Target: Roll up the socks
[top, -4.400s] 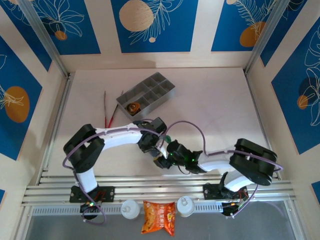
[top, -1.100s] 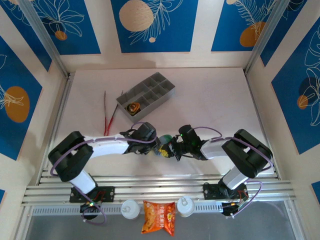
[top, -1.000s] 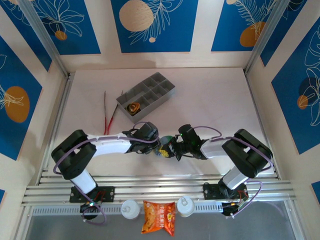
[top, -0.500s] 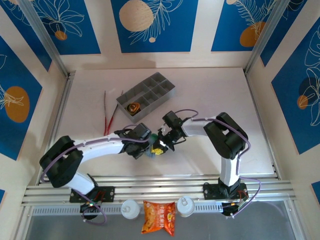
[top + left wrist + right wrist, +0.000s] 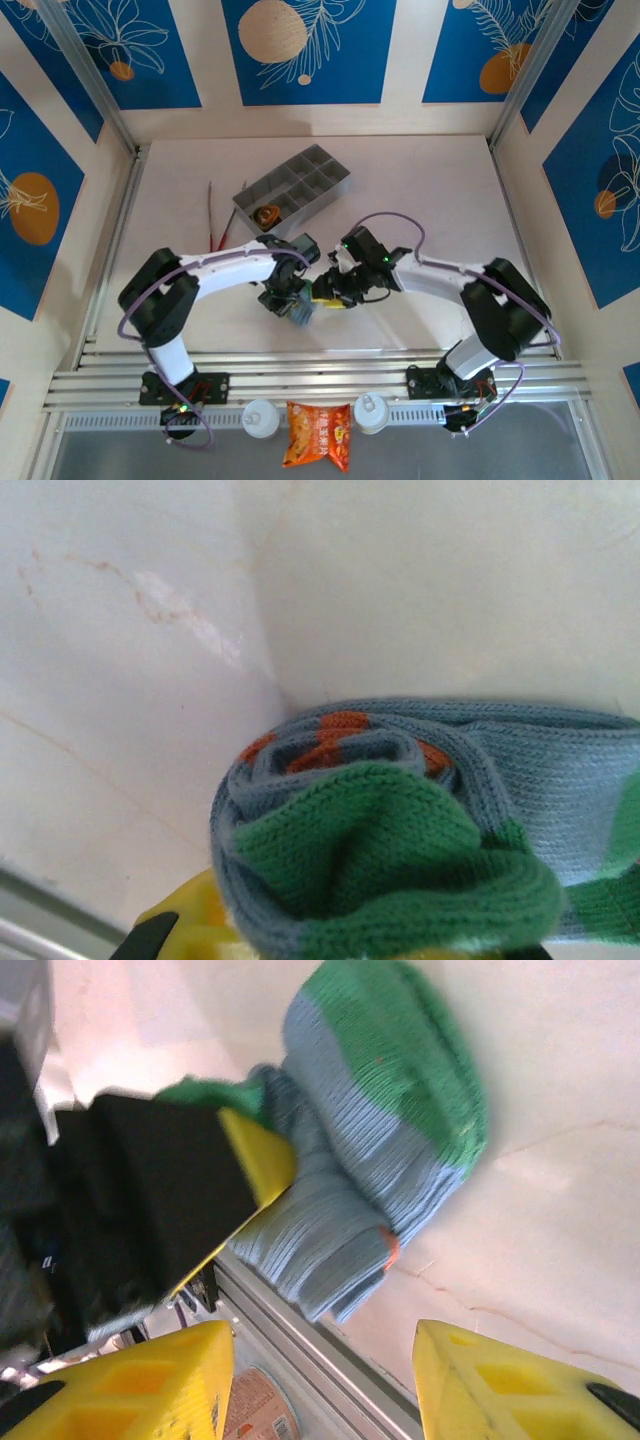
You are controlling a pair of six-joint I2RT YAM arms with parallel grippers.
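A rolled grey-blue sock (image 5: 400, 810) with a green toe and orange inside fills the lower left wrist view. My left gripper (image 5: 340, 945) is shut on it, one yellow finger (image 5: 185, 920) showing under the roll. From above, the roll (image 5: 303, 312) hangs at my left gripper (image 5: 292, 302) near the table's front middle. My right gripper (image 5: 322, 1345) stands open just short of the same roll (image 5: 380, 1130), with nothing between its yellow fingers (image 5: 140, 1380). A rolled olive-brown and orange sock (image 5: 267, 215) lies in the grey tray.
The grey compartment tray (image 5: 310, 180) sits at the back centre. A red-handled tool (image 5: 218, 232) lies left of it. Aluminium rails (image 5: 320, 375) run along the near edge, with a snack bag (image 5: 318, 435) and two white cups (image 5: 260, 418) beyond.
My right gripper has opened and let go of the grey-blue roll, rising slightly. The left gripper keeps its hold on the roll and has shifted it a little.
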